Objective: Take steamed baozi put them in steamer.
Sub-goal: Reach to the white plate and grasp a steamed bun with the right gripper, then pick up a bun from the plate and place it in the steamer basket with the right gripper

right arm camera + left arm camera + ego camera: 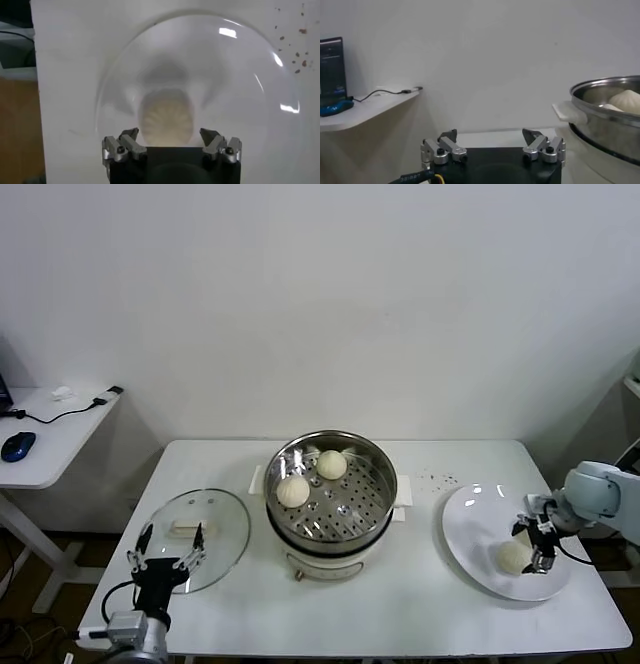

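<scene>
Pick-up step: the right gripper (535, 544) hangs over the plate (470, 519), jaws wide, empty, straddling a baozi (166, 117). Two buns (293, 491) sit in the steamer (375, 459). Next: descend, close gently. The left gripper (168, 566) idles open near the glass lid (225, 529).

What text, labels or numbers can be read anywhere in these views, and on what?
None can be read.
Laptop screen on the side desk: lines too small to read.
Steamer, glass lid, plate, buns: no markings visible.
</scene>
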`<state>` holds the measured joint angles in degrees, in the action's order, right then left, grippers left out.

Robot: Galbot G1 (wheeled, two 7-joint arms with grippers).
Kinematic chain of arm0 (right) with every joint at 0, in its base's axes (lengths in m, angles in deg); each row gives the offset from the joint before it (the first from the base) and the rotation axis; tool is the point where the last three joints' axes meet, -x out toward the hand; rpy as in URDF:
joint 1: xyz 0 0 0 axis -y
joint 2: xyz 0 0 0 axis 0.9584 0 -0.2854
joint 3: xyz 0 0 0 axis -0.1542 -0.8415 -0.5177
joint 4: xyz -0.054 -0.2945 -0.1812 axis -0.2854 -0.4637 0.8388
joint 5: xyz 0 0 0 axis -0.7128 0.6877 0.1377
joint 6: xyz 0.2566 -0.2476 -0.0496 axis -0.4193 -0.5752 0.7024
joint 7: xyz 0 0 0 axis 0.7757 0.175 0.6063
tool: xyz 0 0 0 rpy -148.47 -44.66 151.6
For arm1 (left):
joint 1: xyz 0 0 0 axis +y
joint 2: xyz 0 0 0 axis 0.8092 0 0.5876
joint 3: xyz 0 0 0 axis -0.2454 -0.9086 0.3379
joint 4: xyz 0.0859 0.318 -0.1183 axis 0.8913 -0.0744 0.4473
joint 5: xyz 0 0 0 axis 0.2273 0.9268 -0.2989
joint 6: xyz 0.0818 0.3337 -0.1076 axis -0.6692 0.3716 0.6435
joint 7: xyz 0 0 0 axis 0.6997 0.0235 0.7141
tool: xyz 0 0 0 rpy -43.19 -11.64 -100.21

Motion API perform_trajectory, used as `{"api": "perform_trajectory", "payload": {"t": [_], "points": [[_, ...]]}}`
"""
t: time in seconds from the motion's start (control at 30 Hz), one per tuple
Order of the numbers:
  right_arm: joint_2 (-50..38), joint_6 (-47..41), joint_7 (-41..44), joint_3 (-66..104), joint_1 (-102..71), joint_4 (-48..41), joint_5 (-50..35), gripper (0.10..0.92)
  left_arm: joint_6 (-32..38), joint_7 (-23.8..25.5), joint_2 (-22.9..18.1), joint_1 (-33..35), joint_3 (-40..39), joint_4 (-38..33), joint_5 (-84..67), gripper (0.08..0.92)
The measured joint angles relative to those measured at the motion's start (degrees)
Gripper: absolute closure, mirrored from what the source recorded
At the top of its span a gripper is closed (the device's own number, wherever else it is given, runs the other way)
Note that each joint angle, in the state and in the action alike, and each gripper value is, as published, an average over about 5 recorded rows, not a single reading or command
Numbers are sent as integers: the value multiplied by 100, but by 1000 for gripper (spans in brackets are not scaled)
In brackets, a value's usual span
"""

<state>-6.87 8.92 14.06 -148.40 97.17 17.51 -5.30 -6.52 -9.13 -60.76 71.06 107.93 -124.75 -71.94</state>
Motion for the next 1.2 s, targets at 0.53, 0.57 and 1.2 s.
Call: {"api": "perform_trajectory", "payload": {"t": [0.53, 0.57, 1.2], "points": [[47, 2, 62, 73, -4, 17, 76, 312, 3, -2, -10, 13, -7, -13, 24, 177], [64, 15, 90, 11, 88, 37, 64, 316, 2, -2, -10, 13, -11, -14, 26, 177], [1764, 1032, 1019, -1125, 3550, 634, -565, 330, 17, -12, 67, 103, -37, -139, 4, 177]]}}
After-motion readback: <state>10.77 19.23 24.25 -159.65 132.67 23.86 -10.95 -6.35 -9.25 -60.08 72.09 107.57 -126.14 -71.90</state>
